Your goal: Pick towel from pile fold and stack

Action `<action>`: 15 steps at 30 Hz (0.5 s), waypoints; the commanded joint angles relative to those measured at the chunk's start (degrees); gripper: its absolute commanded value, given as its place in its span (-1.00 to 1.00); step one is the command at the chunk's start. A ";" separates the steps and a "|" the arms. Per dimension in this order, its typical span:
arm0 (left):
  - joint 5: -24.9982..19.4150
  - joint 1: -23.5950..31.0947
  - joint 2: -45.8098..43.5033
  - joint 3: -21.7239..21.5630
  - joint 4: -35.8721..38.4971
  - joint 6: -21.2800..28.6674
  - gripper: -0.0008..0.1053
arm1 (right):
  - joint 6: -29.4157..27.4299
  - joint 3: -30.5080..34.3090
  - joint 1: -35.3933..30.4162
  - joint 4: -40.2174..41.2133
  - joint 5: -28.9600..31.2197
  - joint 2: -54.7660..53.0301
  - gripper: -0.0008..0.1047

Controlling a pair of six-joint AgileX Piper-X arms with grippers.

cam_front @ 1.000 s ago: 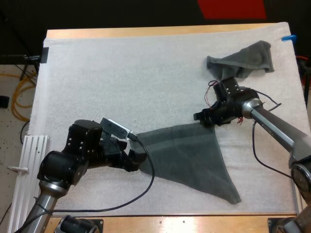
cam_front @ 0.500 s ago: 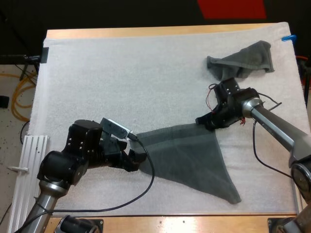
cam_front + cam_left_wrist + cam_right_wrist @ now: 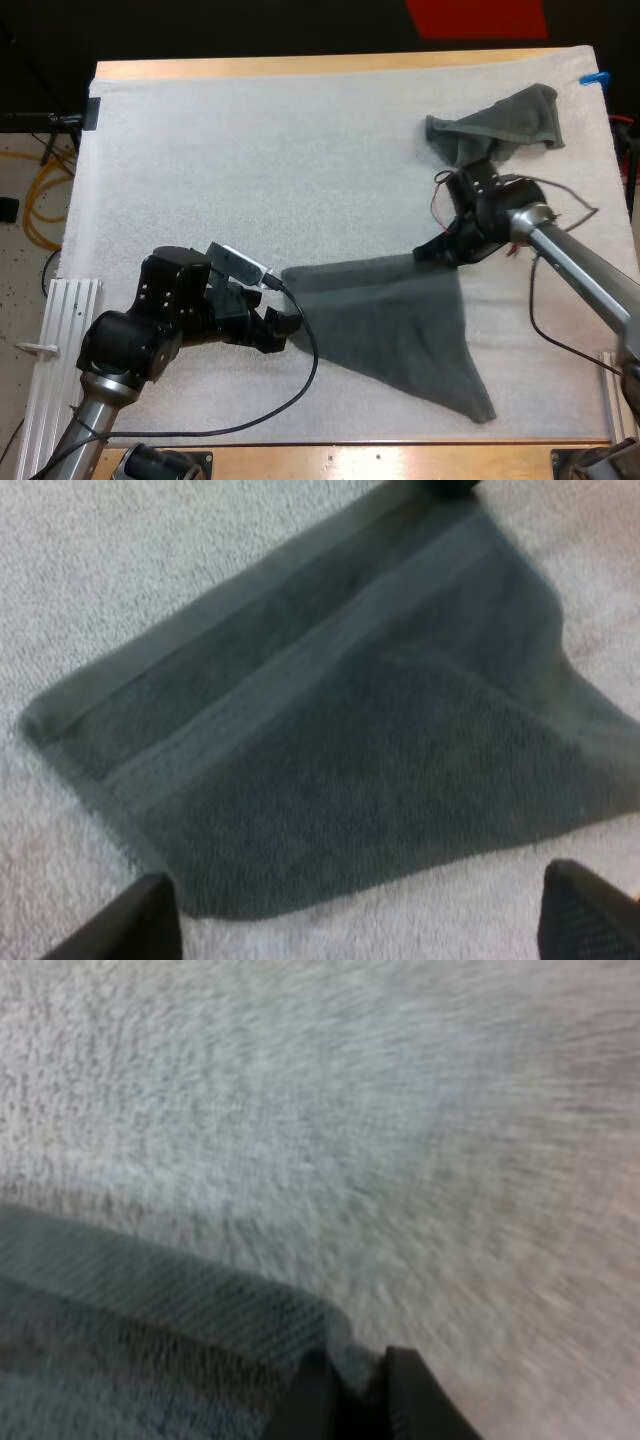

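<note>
Towel (image 3: 385, 320) rightward, corner hidden in right jaws

Dark grey-green: spread towel (image 3: 390, 330), stripe-banded, and crumpled towel (image 3: 505, 122); white: mat (image 3: 250, 150).

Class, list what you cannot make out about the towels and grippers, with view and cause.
High view, crumpled towel: own folds hide whether it is one towel or several.
High view, right gripper: its body covers the fingertips; the right wrist view blurs them.
Left wrist view, spread towel: the corner at the right gripper is cut off by the edge.
</note>
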 commanded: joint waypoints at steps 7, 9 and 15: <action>-0.99 -0.21 5.03 -0.14 -6.57 -1.72 0.33 | -1.92 1.01 -0.08 4.22 3.92 -5.19 -0.99; -1.02 -0.21 7.76 -0.14 -7.87 -2.49 0.33 | -1.80 1.55 -0.08 4.27 3.97 -5.40 -0.99; -3.90 -0.21 17.63 -0.14 -14.82 -5.48 0.33 | -1.74 4.21 -0.08 3.41 3.97 -5.39 -0.99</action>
